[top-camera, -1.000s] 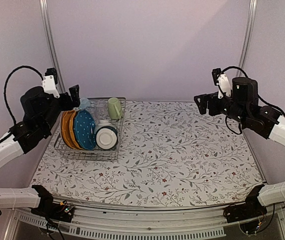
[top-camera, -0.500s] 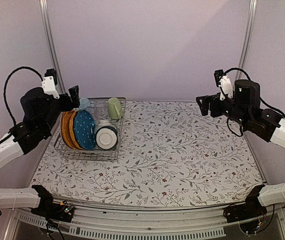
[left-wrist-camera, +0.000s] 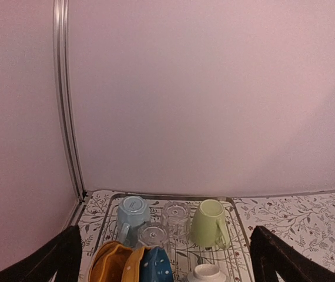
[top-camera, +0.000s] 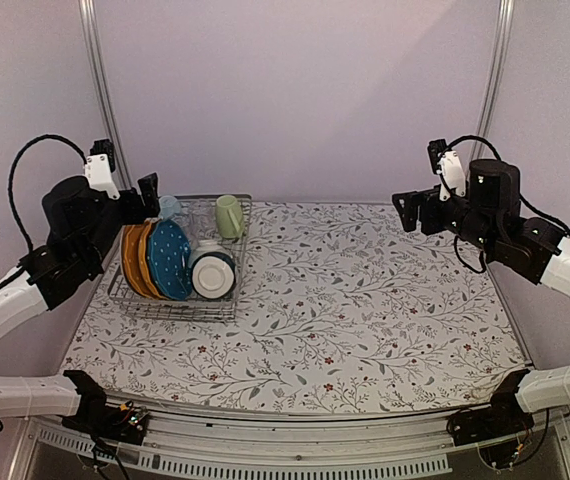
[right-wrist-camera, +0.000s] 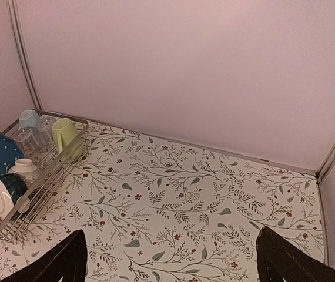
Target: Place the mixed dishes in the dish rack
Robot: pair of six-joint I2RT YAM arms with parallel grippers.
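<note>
While the dish rack [top-camera: 165,305] sits at the far left of the flowery surface [top-camera: 365,300], both arms just hang in the air holding nothing. The left gripper [top-camera: 148,195] hovers high up at the rack's front left, jaws spread wide. In its wrist view the fingers [left-wrist-camera: 62,258] sit at the two bottom corners with the rack framed between them. That arm is bent up at the elbow, with the wrist pointing across toward the back wall.

The rack looks loaded. At the back a light blue mug [left-wrist-camera: 131,212] stands upside down, a clear glass [left-wrist-camera: 175,218] is next to it, and a pale yellow-green mug [left-wrist-camera: 210,223] stands beside that. In front, yellow plates [top-camera: 135,258] and a blue dotted plate [top-camera: 170,260] stand on edge, and a teal bowl [top-camera: 212,272] is tipped up just beside them.

The right gripper [top-camera: 410,205] is well apart from all that, up over the far right of the surface. Its jaws are wide apart too and it points left toward the rack. That arm is raised and bent as well.
</note>
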